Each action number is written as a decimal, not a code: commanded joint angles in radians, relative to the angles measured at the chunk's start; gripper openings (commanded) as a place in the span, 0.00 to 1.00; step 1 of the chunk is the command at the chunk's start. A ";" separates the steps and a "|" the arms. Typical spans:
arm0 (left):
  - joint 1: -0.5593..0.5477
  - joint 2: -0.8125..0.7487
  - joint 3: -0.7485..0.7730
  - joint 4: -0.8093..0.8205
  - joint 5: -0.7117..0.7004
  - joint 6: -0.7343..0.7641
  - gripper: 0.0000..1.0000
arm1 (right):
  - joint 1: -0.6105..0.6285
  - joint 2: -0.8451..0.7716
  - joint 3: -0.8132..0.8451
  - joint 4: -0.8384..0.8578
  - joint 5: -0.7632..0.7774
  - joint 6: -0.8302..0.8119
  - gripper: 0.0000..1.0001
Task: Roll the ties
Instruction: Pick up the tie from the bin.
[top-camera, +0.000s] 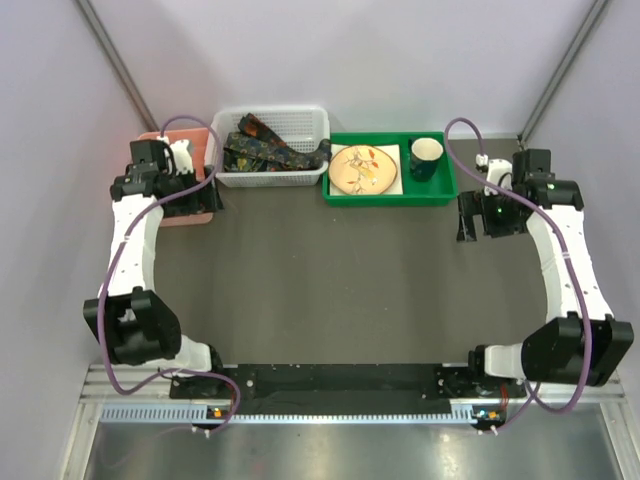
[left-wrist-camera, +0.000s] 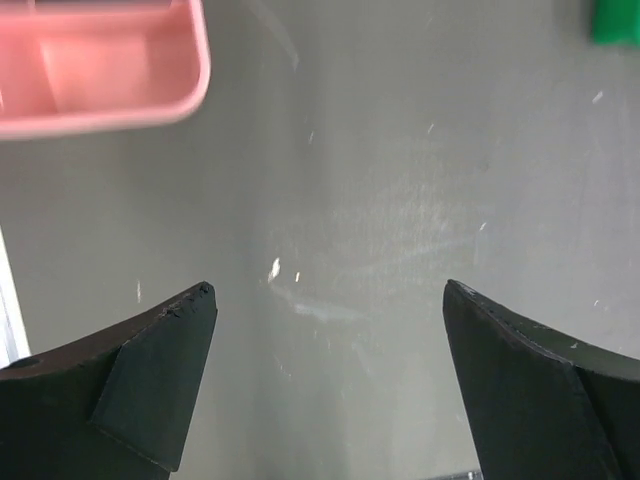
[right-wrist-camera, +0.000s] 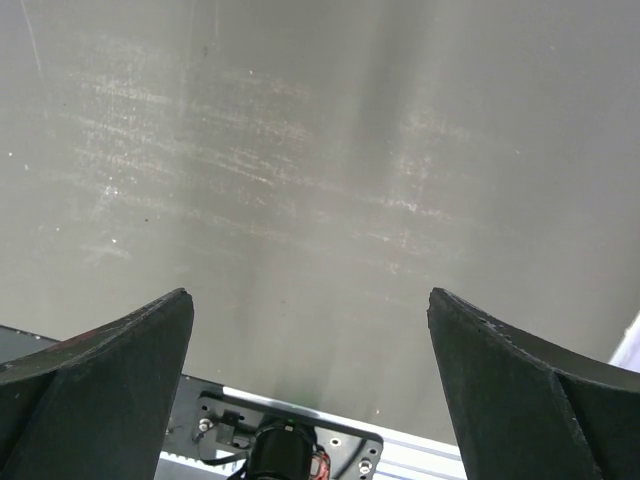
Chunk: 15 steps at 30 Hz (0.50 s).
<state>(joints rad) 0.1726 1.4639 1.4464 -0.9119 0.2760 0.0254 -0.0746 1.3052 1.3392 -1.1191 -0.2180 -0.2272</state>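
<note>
no text, labels or numbers legible

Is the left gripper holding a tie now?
No, the left gripper is open above the table, and the ties lie in the white basket.

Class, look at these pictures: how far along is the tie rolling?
Nothing looks done: the ties lie heaped, unrolled, in the white basket. Nothing is in hand: the jaws of the left arm and right arm stand open and empty. All the rolling is left, starting with lifting a tie out.
</note>
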 joint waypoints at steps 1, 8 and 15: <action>-0.034 0.047 0.110 0.191 0.083 0.010 0.99 | 0.007 0.055 0.083 0.010 -0.046 -0.008 0.99; -0.200 0.235 0.247 0.436 0.080 0.162 0.99 | 0.007 0.143 0.159 -0.002 -0.053 -0.012 0.99; -0.216 0.597 0.592 0.487 -0.116 0.033 0.99 | 0.007 0.190 0.181 0.010 -0.047 -0.008 0.99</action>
<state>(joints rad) -0.0635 1.9339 1.9011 -0.5365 0.2787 0.1349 -0.0746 1.4799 1.4757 -1.1225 -0.2562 -0.2279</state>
